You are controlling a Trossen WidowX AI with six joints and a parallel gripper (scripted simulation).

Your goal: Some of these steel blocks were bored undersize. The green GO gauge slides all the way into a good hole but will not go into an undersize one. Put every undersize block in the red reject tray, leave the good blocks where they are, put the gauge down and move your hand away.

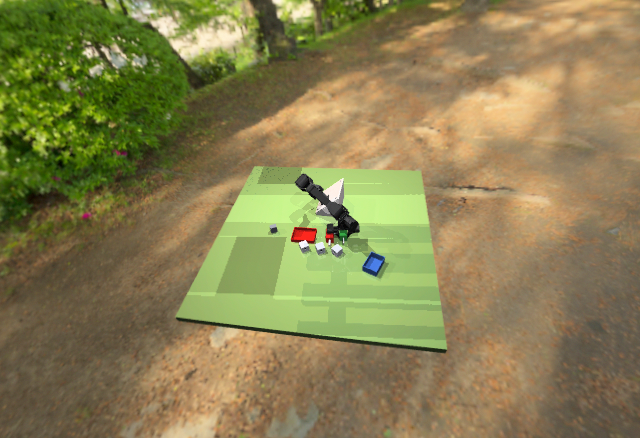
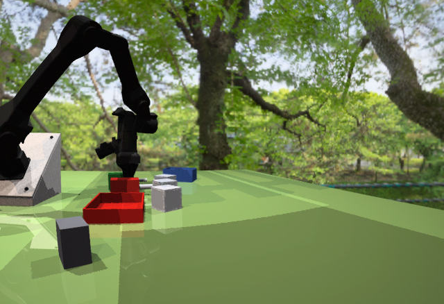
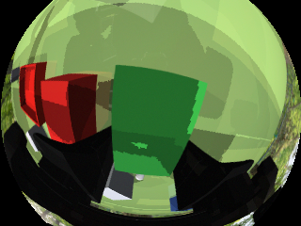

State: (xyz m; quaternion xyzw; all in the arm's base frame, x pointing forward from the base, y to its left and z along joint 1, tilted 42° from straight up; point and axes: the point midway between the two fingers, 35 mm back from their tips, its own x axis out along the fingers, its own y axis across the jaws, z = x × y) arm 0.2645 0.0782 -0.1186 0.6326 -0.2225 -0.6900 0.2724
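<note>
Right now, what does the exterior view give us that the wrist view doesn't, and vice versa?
Exterior only: the arm's raised elbow and its pale wedge mount.

Wrist only: both gripper fingers, one on each side of the green gauge, shut on it.

Both: that gauge, the red gauge beside it, the red tray and part or all of the blue tray.
</note>
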